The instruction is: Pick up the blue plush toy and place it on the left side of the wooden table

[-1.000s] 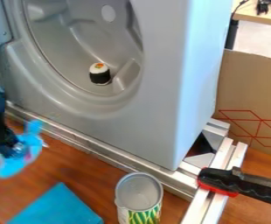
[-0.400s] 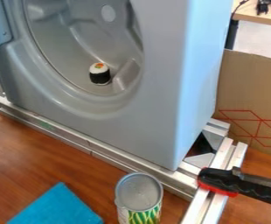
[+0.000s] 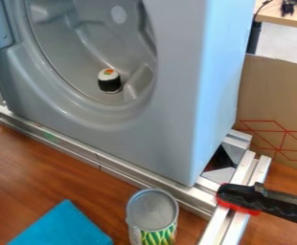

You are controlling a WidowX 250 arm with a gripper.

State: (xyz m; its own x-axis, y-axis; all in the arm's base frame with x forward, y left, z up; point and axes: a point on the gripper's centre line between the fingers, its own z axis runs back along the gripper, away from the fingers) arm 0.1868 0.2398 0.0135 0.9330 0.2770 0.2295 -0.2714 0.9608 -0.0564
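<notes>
Pincer has moved away leftward, off front left of counter (image 3: 29, 167); whether released, clenched or grasping, cannot tell. Right of pincer's side: sushi-like piece (image 3: 109, 81) upright inside round recess of grey housing (image 3: 167, 119); blue cloth (image 3: 61, 227) flat on reddish-brown wood; open-topped can (image 3: 152, 215) upright, near metal rail (image 3: 100, 160). Farther right: black-and-red clamp handle (image 3: 263, 201) over metal frame, cardboard (image 3: 272, 91) with red lines. Behind, far from pincer: pale floor (image 3: 282, 40), light wooden table (image 3: 272, 16).
</notes>
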